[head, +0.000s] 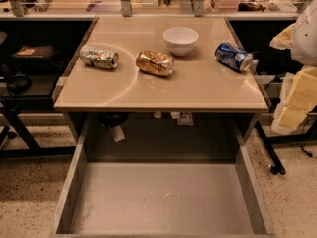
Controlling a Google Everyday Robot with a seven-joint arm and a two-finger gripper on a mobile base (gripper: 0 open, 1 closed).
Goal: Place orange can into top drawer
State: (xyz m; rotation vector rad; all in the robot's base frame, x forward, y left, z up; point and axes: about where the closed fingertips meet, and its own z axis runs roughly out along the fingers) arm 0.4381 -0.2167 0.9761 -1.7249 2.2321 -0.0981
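Observation:
The crushed orange-gold can (pixel 155 63) lies on its side near the middle of the beige table top (pixel 163 93), just in front and to the left of a white bowl (pixel 181 39). The top drawer (pixel 163 197) is pulled out wide open below the table's front edge. Its flat grey floor holds nothing, with low walls on both sides. My right gripper is in view at the right edge, and nothing holds the can.
A green-silver can (pixel 99 57) lies at the table's left. A blue can (pixel 234 57) lies at its right. My white and cream gripper (pixel 299 83) fills the right edge. Black frames (pixel 20 128) stand left, and a cluttered shelf runs behind.

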